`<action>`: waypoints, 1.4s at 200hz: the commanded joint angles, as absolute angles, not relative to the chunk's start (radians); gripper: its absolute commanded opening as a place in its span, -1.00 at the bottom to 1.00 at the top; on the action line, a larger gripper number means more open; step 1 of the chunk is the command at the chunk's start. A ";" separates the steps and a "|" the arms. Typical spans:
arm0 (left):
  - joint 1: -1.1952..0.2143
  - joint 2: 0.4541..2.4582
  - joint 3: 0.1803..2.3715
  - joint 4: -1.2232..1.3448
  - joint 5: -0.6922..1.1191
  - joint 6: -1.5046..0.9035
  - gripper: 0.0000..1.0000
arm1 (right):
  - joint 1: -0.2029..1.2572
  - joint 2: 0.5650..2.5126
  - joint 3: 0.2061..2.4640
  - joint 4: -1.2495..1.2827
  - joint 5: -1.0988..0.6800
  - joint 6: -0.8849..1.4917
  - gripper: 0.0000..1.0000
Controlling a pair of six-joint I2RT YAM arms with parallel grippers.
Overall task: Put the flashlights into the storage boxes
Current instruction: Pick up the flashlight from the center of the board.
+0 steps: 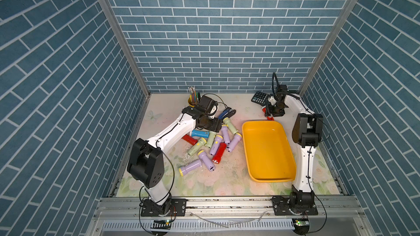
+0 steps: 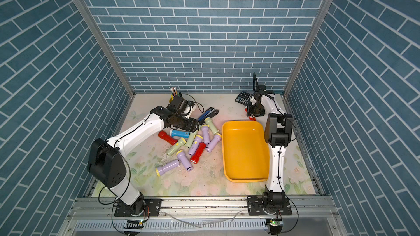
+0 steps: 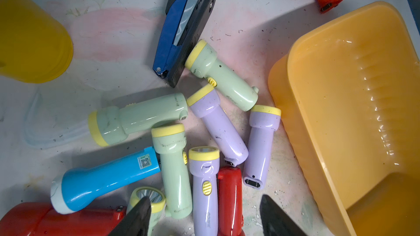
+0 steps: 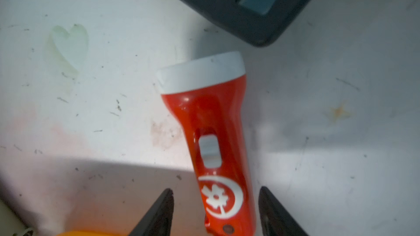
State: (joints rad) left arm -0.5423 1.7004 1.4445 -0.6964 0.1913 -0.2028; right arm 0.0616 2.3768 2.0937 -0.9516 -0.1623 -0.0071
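A heap of flashlights lies left of the middle in both top views: a blue one [image 1: 200, 134], two red ones [image 1: 189, 139] [image 1: 219, 153], and several lilac [image 1: 189, 167] and pale green ones [image 1: 230, 126] with yellow heads. My left gripper [image 3: 204, 214] hangs open over the heap's far side, above a lilac flashlight [image 3: 205, 191] and a red one [image 3: 229, 196]. The empty yellow storage box [image 1: 268, 155] sits to the right. Behind it my right gripper [image 4: 216, 205] is open, its fingers standing clear on either side of the handle of a red, white-headed flashlight [image 4: 211, 114] on the table.
A blue-and-black stapler [image 1: 227, 113] touches a green flashlight's head at the back of the heap. A yellow pen cup [image 1: 193, 102] stands behind the left gripper. A dark calculator [image 1: 260, 97] lies at the back right, close to the red flashlight. Walls enclose three sides.
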 commanded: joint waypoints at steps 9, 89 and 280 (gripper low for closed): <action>-0.550 1.742 1.506 -0.732 0.180 -0.222 0.53 | 0.063 2.431 2.169 -0.968 -0.147 -0.075 0.19; -0.551 1.826 1.590 -0.727 0.170 -0.235 0.53 | 0.063 2.465 2.174 -0.944 -0.111 -0.104 -0.02; -0.551 1.561 1.348 -0.542 0.253 -0.184 0.53 | 0.114 1.869 1.756 -0.832 -0.201 0.075 -0.39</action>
